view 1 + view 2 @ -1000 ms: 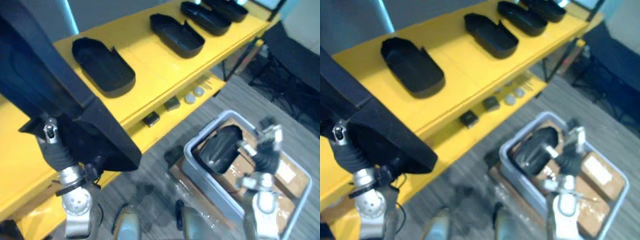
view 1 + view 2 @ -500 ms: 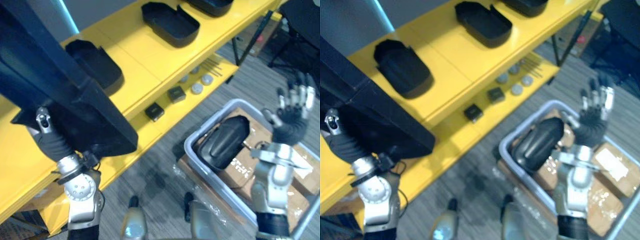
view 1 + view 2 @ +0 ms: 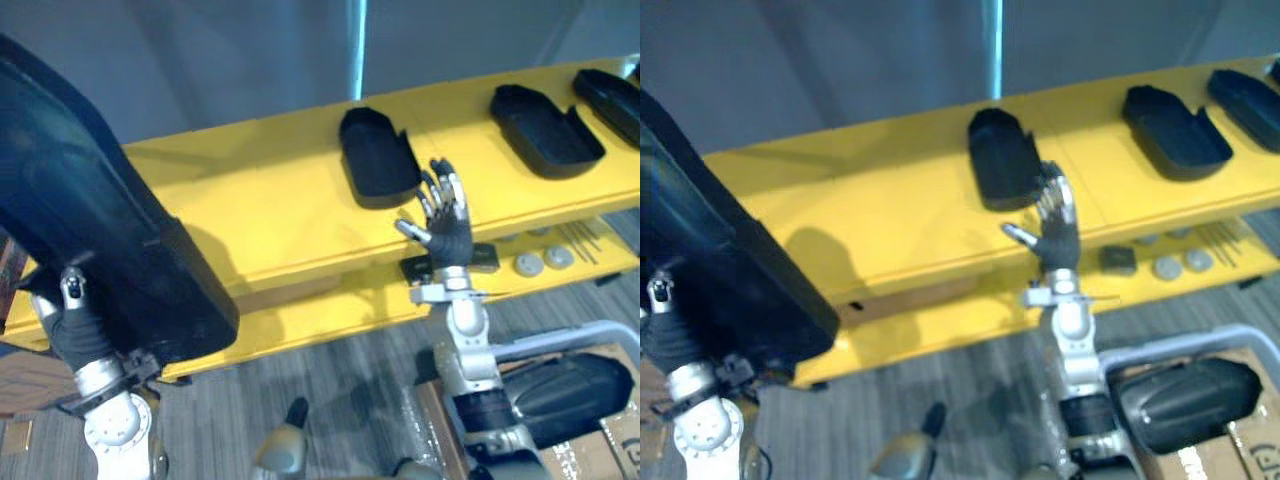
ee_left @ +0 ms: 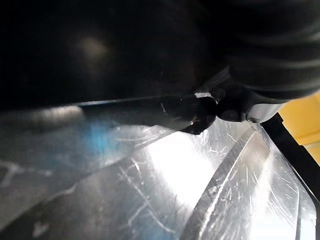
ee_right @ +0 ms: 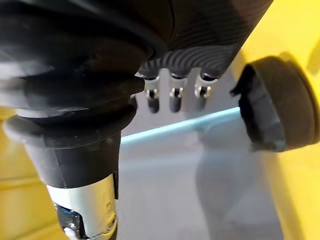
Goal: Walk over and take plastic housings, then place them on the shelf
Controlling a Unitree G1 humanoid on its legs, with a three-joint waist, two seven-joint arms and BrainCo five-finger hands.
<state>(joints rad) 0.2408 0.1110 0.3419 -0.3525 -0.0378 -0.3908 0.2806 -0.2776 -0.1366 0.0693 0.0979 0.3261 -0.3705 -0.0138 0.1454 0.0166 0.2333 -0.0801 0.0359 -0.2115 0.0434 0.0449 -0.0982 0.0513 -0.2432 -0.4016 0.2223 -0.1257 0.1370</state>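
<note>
1. A yellow shelf (image 3: 270,215) runs across the scene. At least three black plastic housings already lie on its top: a middle housing (image 3: 378,160), a right housing (image 3: 545,130) and a far-right housing (image 3: 610,92).
2. A large carried housing (image 3: 90,250) fills the near left, above the left hand (image 3: 72,325). The hand is closed and holds it.
3. The right hand (image 3: 442,215) is raised in front of the shelf's near edge, fingers straight and spread, holding nothing.
4. A binned housing (image 3: 560,392) lies in a grey bin (image 3: 550,338) at the near right (apparently the supply).
5. The task looks partway done: the carried housing has yet to be set on the bare left stretch of shelf, and the binned housing is not yet taken.
</note>
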